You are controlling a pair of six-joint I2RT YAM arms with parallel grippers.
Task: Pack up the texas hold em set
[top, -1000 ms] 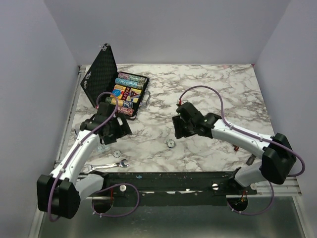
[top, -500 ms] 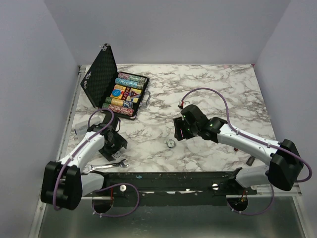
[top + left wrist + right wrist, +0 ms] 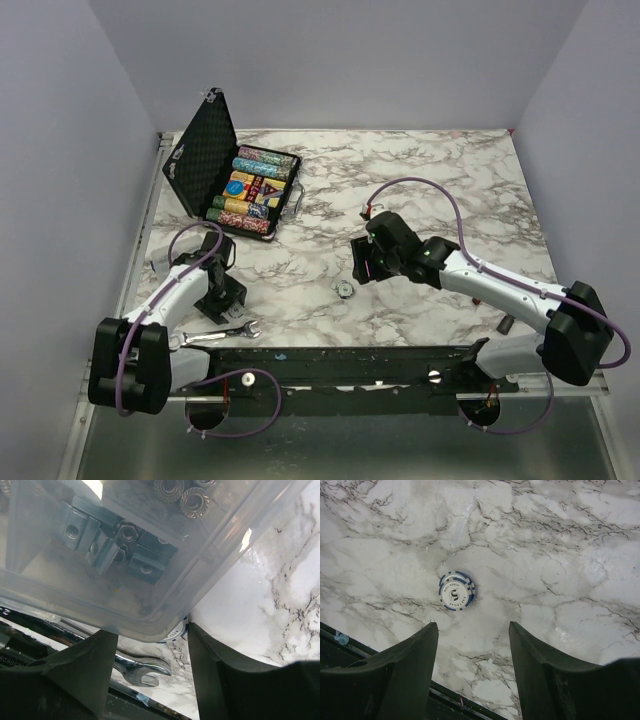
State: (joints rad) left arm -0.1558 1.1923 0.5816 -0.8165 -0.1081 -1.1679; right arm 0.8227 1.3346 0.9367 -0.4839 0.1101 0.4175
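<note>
The black hinged case (image 3: 200, 152) stands open at the back left, with rows of multicoloured chips (image 3: 256, 184) inside. A small stack of whitish round chips (image 3: 344, 289) with blue edge marks lies on the marble; in the right wrist view this stack (image 3: 456, 590) lies ahead of my right gripper (image 3: 472, 625), which is open and empty. That gripper (image 3: 360, 265) hovers just behind the stack. My left gripper (image 3: 222, 297) is low near the front left. Its jaws (image 3: 150, 630) stand apart around the corner of a clear plastic box (image 3: 125, 555), where another chip's edge (image 3: 176, 632) peeks out.
The clear box holds metal nuts (image 3: 120, 537). A silver wrench (image 3: 215, 336) lies by the front edge, just below the left fingers (image 3: 80, 670). A brown tap-shaped piece (image 3: 507, 323) sits at the front right near the right arm's base. The table's dark front rail (image 3: 350, 358) runs close by.
My left gripper has moved toward the near left and its jaws have narrowed. The right arm shifted slightly, then held still. The stack of chips on the marble has not moved.
</note>
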